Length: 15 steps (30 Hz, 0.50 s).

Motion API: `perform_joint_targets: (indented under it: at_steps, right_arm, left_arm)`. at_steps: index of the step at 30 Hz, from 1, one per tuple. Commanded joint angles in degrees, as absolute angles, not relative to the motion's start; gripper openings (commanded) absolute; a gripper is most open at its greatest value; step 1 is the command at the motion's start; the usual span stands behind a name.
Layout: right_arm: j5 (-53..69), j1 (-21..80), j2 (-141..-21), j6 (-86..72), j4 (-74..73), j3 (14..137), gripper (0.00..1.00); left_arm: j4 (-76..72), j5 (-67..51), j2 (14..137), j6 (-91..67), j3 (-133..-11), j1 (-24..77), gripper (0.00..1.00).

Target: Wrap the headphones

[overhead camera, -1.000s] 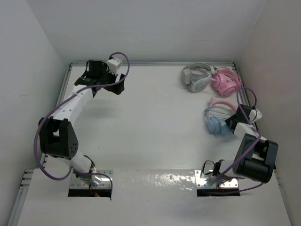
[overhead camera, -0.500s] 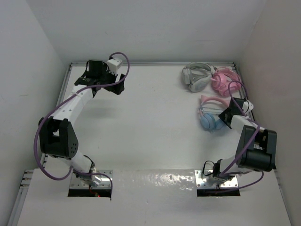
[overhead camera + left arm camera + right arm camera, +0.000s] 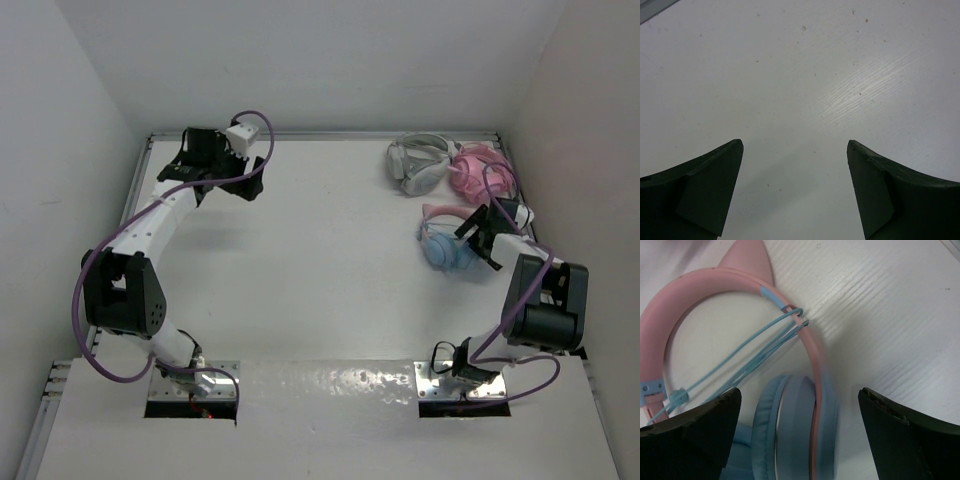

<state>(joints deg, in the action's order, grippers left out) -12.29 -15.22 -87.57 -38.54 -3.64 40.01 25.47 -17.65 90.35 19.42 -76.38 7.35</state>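
Note:
The headphones (image 3: 445, 241) lie on the white table at the right, with light blue ear cups (image 3: 795, 430) and a pink headband (image 3: 670, 320) bearing an ear-like bump. Their thin blue cable (image 3: 755, 347) is looped in several strands across the band. My right gripper (image 3: 478, 238) stands open just right of them. In the right wrist view the gripper (image 3: 800, 390) straddles one ear cup, and neither finger touches it. My left gripper (image 3: 228, 168) is at the far back left, open over bare table (image 3: 795, 145).
Grey-white headphones (image 3: 418, 162) and all-pink headphones (image 3: 478, 172) lie together at the back right, just behind the blue pair. A raised rim (image 3: 320, 135) and white walls close in the table on three sides.
My right gripper carried the headphones a little back and to the left, then opened its jaws and let them go. The left arm has not moved.

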Motion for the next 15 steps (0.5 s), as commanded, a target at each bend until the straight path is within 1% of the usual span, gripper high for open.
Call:
perform_joint_targets:
  at_steps: [1, 6, 9, 10, 12, 15]
  right_arm:
    - [-12.3, -14.9, -83.1, -35.8, -3.6, 41.6, 0.99]
    - [-12.0, -14.9, -79.2, -32.6, -7.6, 44.2, 0.99]
    - [-12.4, -14.9, -75.6, -30.9, -9.7, 45.5, 0.99]
    - [-12.8, -15.1, -72.8, -30.4, -10.3, 45.4, 0.99]
    - [-14.5, -16.4, -69.6, -30.9, -12.0, 44.2, 0.99]
    - [-13.5, -19.5, -62.6, -33.7, -12.4, 40.3, 0.99]
  left_arm:
    - [23.5, -18.5, 89.7, 20.0, -76.3, 6.5, 0.82]
    - [23.5, -18.5, 89.9, 20.0, -76.4, 6.5, 0.82]
    - [23.6, -18.3, 89.7, 20.3, -76.2, 6.5, 0.82]
    - [23.7, -17.8, 89.6, 20.5, -76.1, 6.5, 0.82]
    - [23.5, -17.0, 89.0, 20.8, -75.2, 6.4, 0.82]
    - [22.6, -16.3, 88.0, 21.1, -72.5, 6.2, 0.82]
